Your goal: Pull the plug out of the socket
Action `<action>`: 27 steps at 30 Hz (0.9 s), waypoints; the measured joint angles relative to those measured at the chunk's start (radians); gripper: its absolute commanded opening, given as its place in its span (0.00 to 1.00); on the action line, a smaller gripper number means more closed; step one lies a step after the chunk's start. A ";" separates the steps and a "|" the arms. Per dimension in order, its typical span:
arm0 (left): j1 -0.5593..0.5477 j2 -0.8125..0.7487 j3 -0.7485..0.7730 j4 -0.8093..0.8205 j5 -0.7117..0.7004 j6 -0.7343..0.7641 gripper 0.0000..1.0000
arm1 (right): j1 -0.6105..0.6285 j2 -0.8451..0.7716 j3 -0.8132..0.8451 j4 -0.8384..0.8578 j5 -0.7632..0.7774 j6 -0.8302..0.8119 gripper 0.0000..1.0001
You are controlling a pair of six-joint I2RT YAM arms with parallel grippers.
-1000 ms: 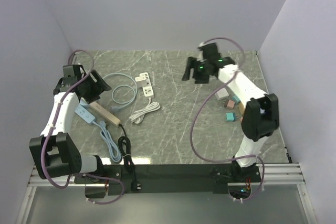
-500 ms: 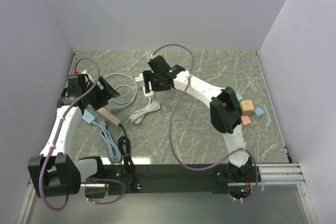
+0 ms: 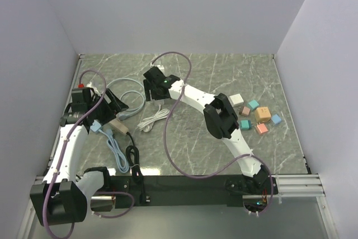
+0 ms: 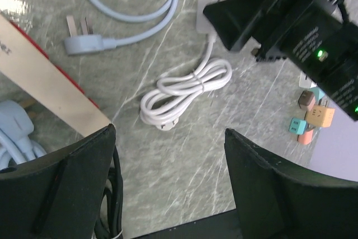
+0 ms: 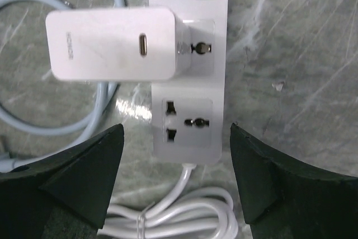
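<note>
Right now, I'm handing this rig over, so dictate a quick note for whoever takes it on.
Left gripper: open, empty, left of the coiled white cord.
Right gripper: open, empty, above the white power strip.
White plug: seated in one socket of the strip; the socket beside it is free.
Done: approach only, nothing pulled.
Left: close on the plug and pull it out, probably with the strip held down.

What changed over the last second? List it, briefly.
The right pincer swung from just right of the middle across to the left and now hovers, open, over the strip, where the charger sits plugged in. The left pincer shifted slightly toward the middle, open. Nothing was gripped or released. Strip, charger and cables lie as before.
</note>
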 measured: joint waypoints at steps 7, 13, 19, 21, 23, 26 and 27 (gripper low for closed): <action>0.000 -0.006 -0.014 -0.023 0.003 0.001 0.84 | 0.000 0.103 0.133 -0.042 0.035 -0.002 0.59; 0.000 -0.006 -0.014 -0.026 0.003 0.001 0.83 | -0.001 0.118 0.145 -0.048 0.058 0.001 0.32; 0.000 -0.001 -0.016 -0.019 0.013 0.001 0.82 | -0.006 0.068 0.043 0.016 0.055 -0.016 0.00; 0.000 0.008 -0.019 -0.013 0.020 0.000 0.81 | -0.007 0.008 -0.064 0.062 0.048 -0.037 0.00; 0.000 0.018 -0.023 -0.003 0.029 0.000 0.81 | -0.008 -0.066 -0.188 0.096 0.032 -0.060 0.00; 0.000 0.047 -0.037 0.024 0.043 -0.001 0.81 | -0.008 -0.213 -0.417 0.137 -0.002 -0.099 0.00; -0.001 0.058 -0.043 0.035 0.046 -0.002 0.81 | -0.009 -0.261 -0.489 0.152 -0.014 -0.113 0.00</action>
